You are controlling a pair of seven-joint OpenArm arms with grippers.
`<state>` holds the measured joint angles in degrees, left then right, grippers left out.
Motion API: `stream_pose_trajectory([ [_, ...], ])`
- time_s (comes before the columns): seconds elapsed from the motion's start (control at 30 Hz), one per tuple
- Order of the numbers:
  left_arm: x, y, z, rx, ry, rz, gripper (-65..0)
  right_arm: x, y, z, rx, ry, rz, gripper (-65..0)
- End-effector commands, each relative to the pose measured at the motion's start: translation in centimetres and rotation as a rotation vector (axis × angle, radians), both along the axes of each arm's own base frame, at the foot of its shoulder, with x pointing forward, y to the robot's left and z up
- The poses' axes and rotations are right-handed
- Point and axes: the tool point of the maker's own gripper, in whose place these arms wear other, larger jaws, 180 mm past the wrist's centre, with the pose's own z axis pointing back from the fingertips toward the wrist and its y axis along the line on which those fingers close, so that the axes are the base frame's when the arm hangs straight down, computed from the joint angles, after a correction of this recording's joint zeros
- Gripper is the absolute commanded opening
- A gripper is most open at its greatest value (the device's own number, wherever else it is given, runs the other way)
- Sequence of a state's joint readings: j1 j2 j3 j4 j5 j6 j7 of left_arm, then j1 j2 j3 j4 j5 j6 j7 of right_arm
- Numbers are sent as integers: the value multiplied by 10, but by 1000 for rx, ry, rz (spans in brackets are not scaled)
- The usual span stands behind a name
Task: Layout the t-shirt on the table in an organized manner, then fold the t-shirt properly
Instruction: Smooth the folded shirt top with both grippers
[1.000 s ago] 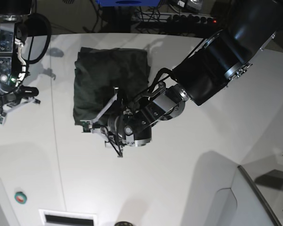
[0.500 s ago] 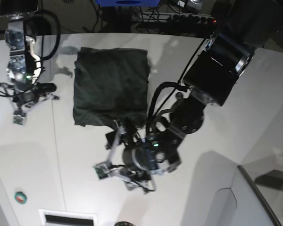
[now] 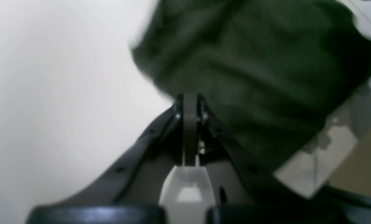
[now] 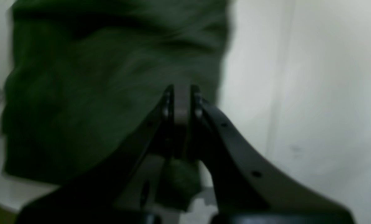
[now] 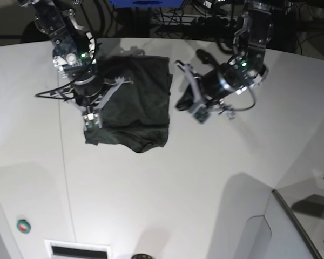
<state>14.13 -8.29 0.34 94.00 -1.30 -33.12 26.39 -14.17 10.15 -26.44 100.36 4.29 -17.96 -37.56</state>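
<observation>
The t-shirt (image 5: 130,105) lies folded on the desk (image 5: 205,178), soft, light and wrinkly. My left claw (image 5: 184,94) and right claw (image 5: 92,116) are both pressed together, seemingly empty though the wrist views blur. I'd pinch a hem corner.

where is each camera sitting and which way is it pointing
Base: overhead, looking down on the table, the t-shirt and both arms.
Left wrist: on the left arm, looking along the shut left gripper at the shirt's edge.
Right wrist: on the right arm, looking past the shut right gripper over the shirt.
All three share the t-shirt and table.
</observation>
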Motion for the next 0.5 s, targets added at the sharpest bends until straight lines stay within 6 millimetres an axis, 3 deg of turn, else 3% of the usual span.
stream_pose_trajectory([
  [0.0, 11, 22, 9, -4, -46, 61, -650, 8, 0, 7, -7, -43, 7, -635],
  [0.13, 4, 94, 1, 46, -23, 251, -650, 10, -2, 1, -15, -67, 9, -635],
  [0.23, -6, 142, 5, 108, -23, 337, -650, 4, -8, -16, -40, -29, 5, -635],
  [0.33, -14, 164, 6, 147, -16, 360, -650, -5, -14, -34, -64, 17, 3, -635],
  [0.47, -18, 172, 6, 158, -12, 377, -650, -10, -21, -53, -93, 26, 6, -635],
])
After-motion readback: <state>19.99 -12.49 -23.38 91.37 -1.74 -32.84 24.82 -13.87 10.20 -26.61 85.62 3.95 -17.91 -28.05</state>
